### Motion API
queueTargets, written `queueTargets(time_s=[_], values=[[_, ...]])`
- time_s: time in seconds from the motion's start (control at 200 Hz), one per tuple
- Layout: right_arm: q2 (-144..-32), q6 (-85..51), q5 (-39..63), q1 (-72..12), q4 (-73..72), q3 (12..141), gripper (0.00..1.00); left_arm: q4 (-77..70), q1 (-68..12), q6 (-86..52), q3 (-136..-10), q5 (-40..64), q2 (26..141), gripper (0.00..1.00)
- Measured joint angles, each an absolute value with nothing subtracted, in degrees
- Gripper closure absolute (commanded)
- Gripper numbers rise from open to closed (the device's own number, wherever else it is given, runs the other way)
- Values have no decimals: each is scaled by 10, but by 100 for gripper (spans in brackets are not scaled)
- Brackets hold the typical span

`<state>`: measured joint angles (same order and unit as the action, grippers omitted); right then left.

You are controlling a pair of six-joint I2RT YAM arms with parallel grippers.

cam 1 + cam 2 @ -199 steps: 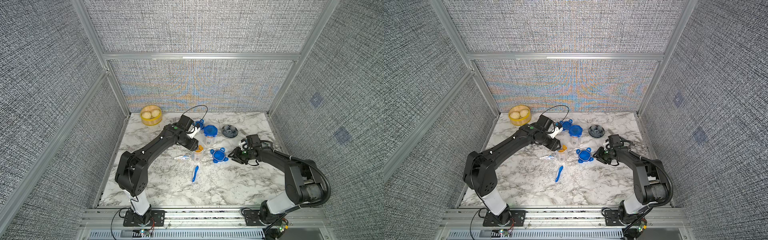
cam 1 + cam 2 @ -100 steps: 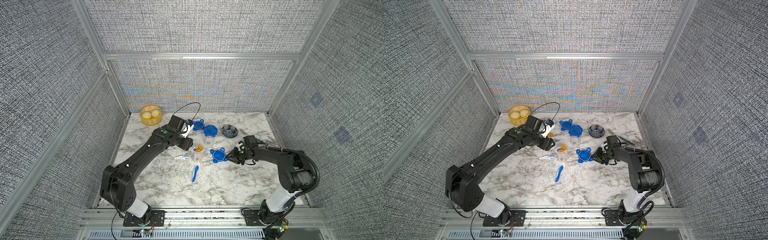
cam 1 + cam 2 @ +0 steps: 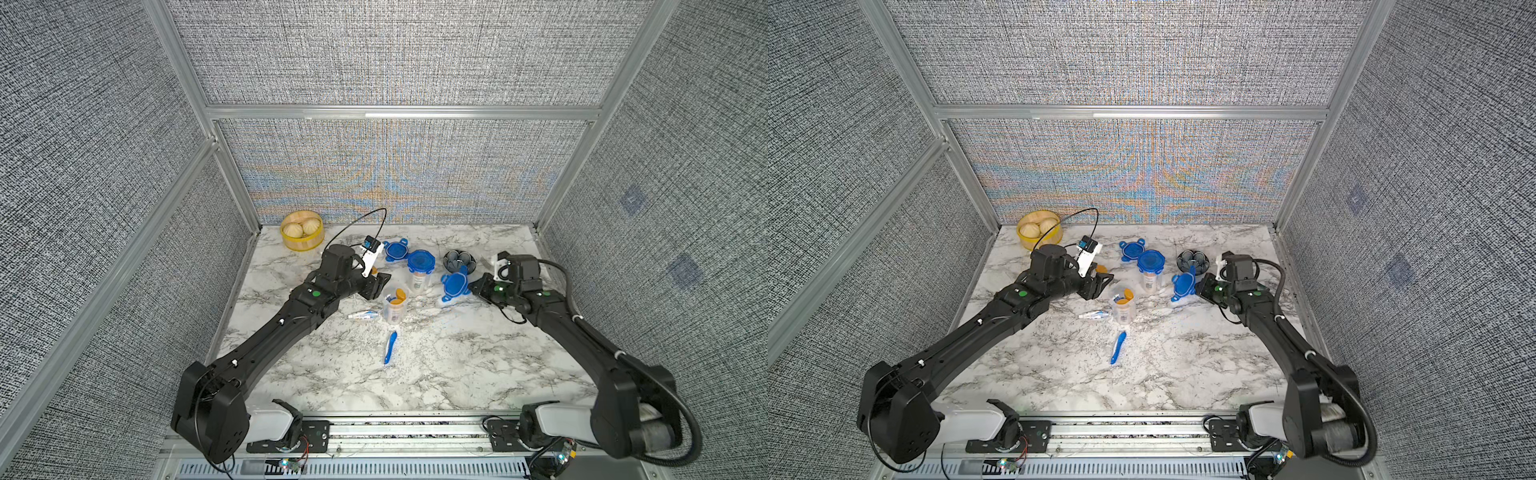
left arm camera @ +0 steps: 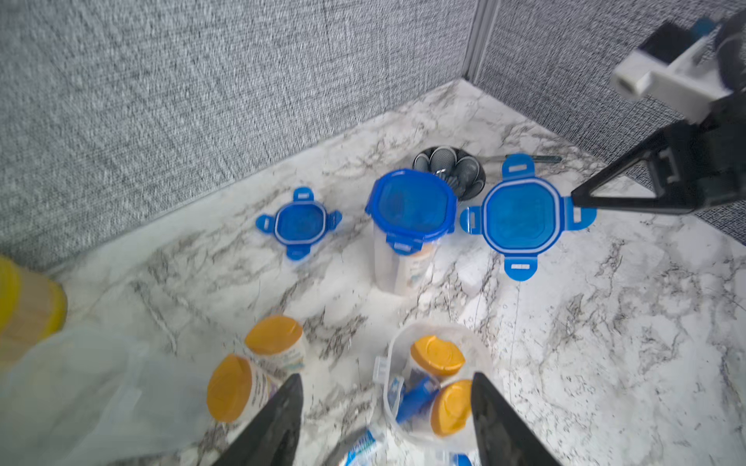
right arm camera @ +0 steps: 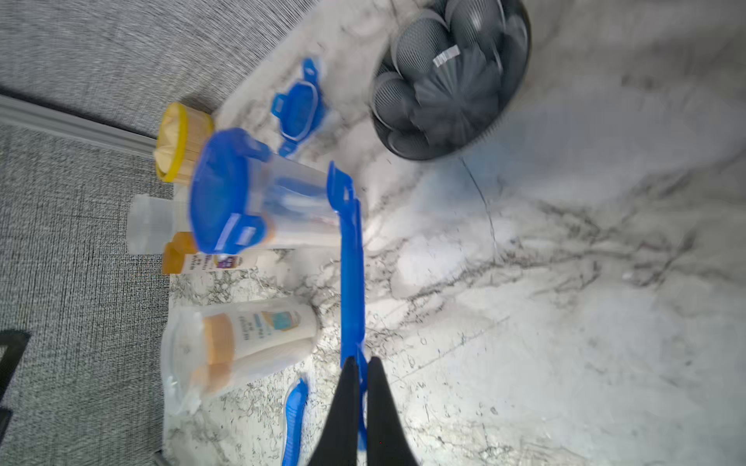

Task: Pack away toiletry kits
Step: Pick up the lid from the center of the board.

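Toiletry kit in hand is half packed. Its open cup, mid-counter, holds two orange-capped bottles and what looks like a blue toothbrush.

Its toothpaste tube lies flat just beside the cup at 9 o'clock, and a blue toothbrush lies at 6. The left gripper hangs spread and empty over cup and tube. I judge the next move to be a reach toward the blue lids at the back of the counter.

At 2 o'clock the right gripper is pinching one tab of a blue lid, which seems raised off the counter. When it caps the cup, its four tabs must meet the rim squarely.

A sealed cup at 1 o'clock shows a labelled white bottle inside, and a loose lid lies at 12. Two loose bottles and an apparently empty cup stand by the left gripper.
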<state>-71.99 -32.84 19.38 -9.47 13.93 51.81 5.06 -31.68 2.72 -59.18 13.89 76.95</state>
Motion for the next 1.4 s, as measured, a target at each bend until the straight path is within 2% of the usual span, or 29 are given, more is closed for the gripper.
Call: queueTargets(time_s=[0.22,0.44,0.761,0.881,0.916,1.006,1.116,1.151,1.196,1.236,1.301,1.401], values=[[-656,-155,164,-131,138,578,100,-62,-316,134,-612,191,813,17],[-654,7,229,-145,92,587,100,-119,-291,186,-648,263,847,16],[-695,91,343,-155,45,625,100,-100,-286,225,-709,408,896,21],[-706,123,375,-161,33,626,100,-64,-285,247,-741,437,915,34],[-711,131,383,-161,31,628,100,-52,-284,254,-752,442,920,42],[-722,143,397,-161,22,635,100,-17,-283,272,-776,459,928,71],[-738,153,405,-162,4,639,100,8,-275,290,-784,482,927,92],[-742,158,405,-162,-4,639,90,16,-271,294,-784,490,926,98],[-746,156,400,-162,-18,638,61,25,-268,302,-781,510,924,100],[-747,148,397,-163,-32,636,47,29,-266,317,-778,515,921,100],[-743,149,392,-164,-55,627,37,29,-260,326,-771,505,911,100],[-729,175,377,-167,-90,605,32,33,-248,364,-762,495,894,100]])
